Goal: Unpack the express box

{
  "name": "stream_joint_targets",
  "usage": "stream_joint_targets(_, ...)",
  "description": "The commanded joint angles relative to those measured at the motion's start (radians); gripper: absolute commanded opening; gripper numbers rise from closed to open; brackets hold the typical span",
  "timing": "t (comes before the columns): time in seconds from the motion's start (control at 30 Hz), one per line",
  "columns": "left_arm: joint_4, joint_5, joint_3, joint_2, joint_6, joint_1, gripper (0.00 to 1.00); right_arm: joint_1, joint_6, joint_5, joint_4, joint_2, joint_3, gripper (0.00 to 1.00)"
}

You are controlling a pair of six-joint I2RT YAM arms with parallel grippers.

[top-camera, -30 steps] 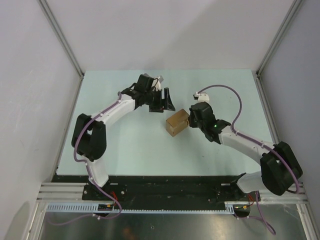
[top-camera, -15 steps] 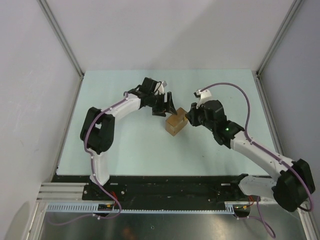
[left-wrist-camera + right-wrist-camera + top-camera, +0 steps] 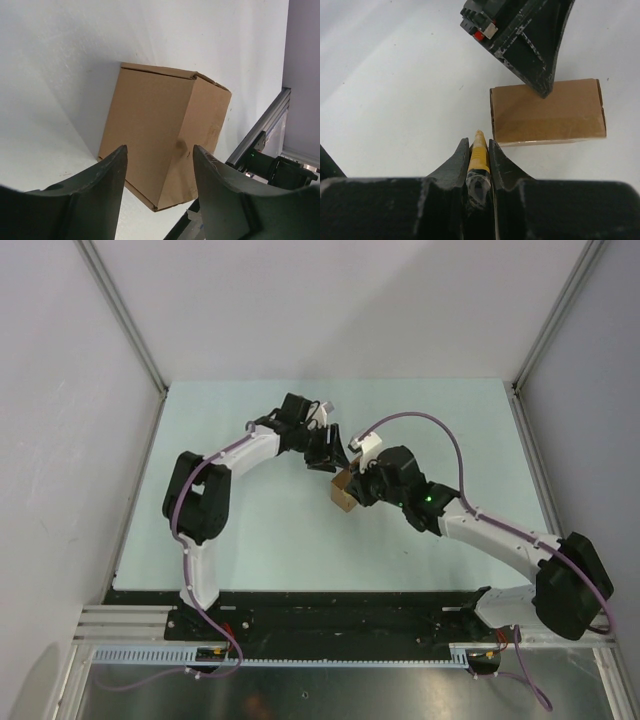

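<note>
Two arms meet near the middle of the pale table (image 3: 250,540), and the small brown cardboard box (image 3: 344,494) sits on it between them, flaps closed. From above, the left claw (image 3: 330,454) comes at the box from the far left side, while the right claw (image 3: 360,482) reaches in from the right, its wrist covering much of the box so that only a brown patch shows. The left wrist camera shows the left claw (image 3: 159,150) released, its two dark fingers (image 3: 100,190) spread apart, with the box (image 3: 165,130) standing just beyond them on the table (image 3: 50,75); the fingers are not pressed against its sides. The right claw (image 3: 479,142) is clenched on a slim yellow knife (image 3: 479,155), which points forward out of the fingertips. The knife's tip lies just beside the near left corner of the box (image 3: 547,112); whether it touches the cardboard I cannot tell. In that same view one finger (image 3: 535,55) of the left claw hangs over the far edge of the box, its tip at or just above the top face. The box rests flat on the table (image 3: 395,75).
</note>
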Motion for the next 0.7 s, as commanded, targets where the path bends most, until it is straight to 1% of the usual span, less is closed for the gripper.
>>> stream_joint_targets(0.0,0.022,0.043,0.004,0.007,0.048,0.003,0.57,0.015,-0.076,0.018,0.08,0.023,0.067,0.0)
stream_joint_targets(0.23,0.02,0.036,-0.005,0.021,0.06,0.003,0.53,0.032,-0.063,0.052,0.148,0.052,0.077,0.0)
stream_joint_targets(0.27,0.02,0.036,-0.007,0.026,0.062,0.003,0.52,0.034,-0.063,0.079,0.154,0.053,0.078,0.0)
stream_joint_targets(0.43,0.02,0.033,-0.011,0.033,0.079,0.003,0.5,0.034,-0.087,0.1,0.151,0.073,0.078,0.0)
stream_joint_targets(0.67,0.019,0.036,-0.024,0.044,0.097,0.003,0.48,0.044,-0.08,0.147,0.171,0.084,0.08,0.0)
